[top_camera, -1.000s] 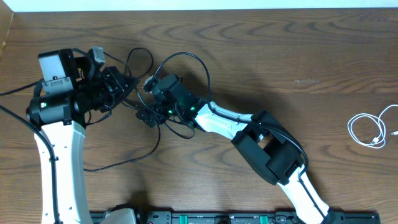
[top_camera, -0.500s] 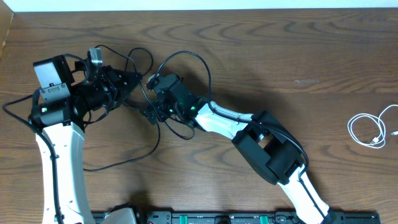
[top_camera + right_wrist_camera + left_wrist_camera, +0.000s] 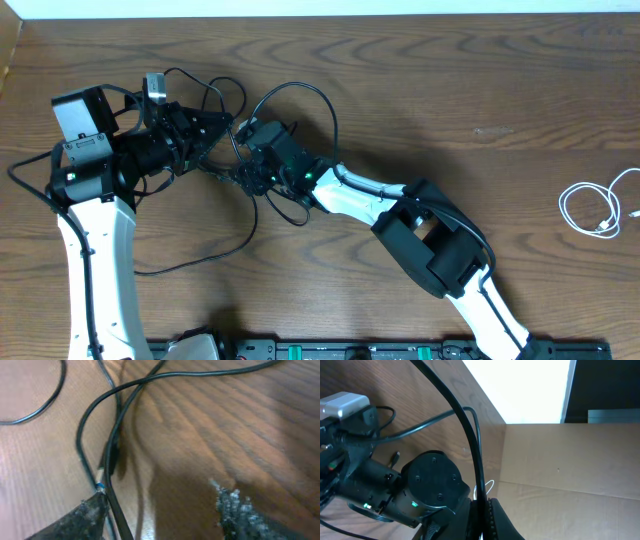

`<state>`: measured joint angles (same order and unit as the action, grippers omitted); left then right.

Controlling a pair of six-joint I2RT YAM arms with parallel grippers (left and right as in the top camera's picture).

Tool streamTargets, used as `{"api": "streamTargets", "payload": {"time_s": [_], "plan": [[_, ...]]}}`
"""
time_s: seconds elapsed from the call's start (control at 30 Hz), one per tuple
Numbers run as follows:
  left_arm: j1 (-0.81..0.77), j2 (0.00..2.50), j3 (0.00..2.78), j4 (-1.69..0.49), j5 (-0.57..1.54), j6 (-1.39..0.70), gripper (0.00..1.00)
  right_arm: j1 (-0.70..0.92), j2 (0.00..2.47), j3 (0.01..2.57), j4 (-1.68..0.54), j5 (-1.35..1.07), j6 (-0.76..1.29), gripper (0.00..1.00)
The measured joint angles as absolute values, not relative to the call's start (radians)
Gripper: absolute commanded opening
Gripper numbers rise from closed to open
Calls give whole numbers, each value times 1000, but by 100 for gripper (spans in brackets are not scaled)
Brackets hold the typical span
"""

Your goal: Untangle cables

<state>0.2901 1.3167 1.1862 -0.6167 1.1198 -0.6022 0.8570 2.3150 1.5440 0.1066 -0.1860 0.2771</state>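
A tangle of thin black cables lies at the upper left of the table, with one loop arching behind the right arm and a strand trailing toward the front. My left gripper is shut on a black cable that runs up and away from its jaws. My right gripper is down in the tangle with its jaws wide apart. A black cable lies against its left finger, and nothing is pinched. The white cable lies coiled at the far right.
The right arm stretches diagonally across the middle of the table from the front. The left arm stands along the left side. A cardboard wall shows beyond the table in the left wrist view.
The left gripper has turned but stayed in nearly the same place. The right gripper's jaws have narrowed somewhat and it has shifted slightly back and to the right.
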Motion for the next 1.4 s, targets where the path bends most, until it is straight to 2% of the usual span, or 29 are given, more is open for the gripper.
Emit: {"api": "streamTargets", "payload": {"time_s": [0.4,0.67,0.8,0.97,1.2,1.27,1.3,1.33,1.4], "plan": [[290,1317,1186,-611,1121,-602,7,932,2348,1551,120,-204,258,63],[290,1317,1186,-607,1121,-602,7,932,2350,1551,131,-236,252,69],[290,1317,1186,-605,1120,-602,7,932,2350,1551,132,-255,251,75],[290,1317,1186,-605,1120,-602,7,934,2353,1551,173,-258,229,73],[290,1317,1186,-605,1120,-602,7,958,2425,1554,336,-190,171,59],[290,1317,1186,-604,1120,-602,7,959,2445,1555,388,-176,166,52],[290,1317,1186,-605,1120,-602,7,960,2449,1555,399,-168,165,45],[290,1317,1186,-605,1120,-602,7,960,2451,1555,401,-166,165,28],[290,1317,1186,-604,1120,-603,7,957,2453,1558,405,-152,155,13]]}}
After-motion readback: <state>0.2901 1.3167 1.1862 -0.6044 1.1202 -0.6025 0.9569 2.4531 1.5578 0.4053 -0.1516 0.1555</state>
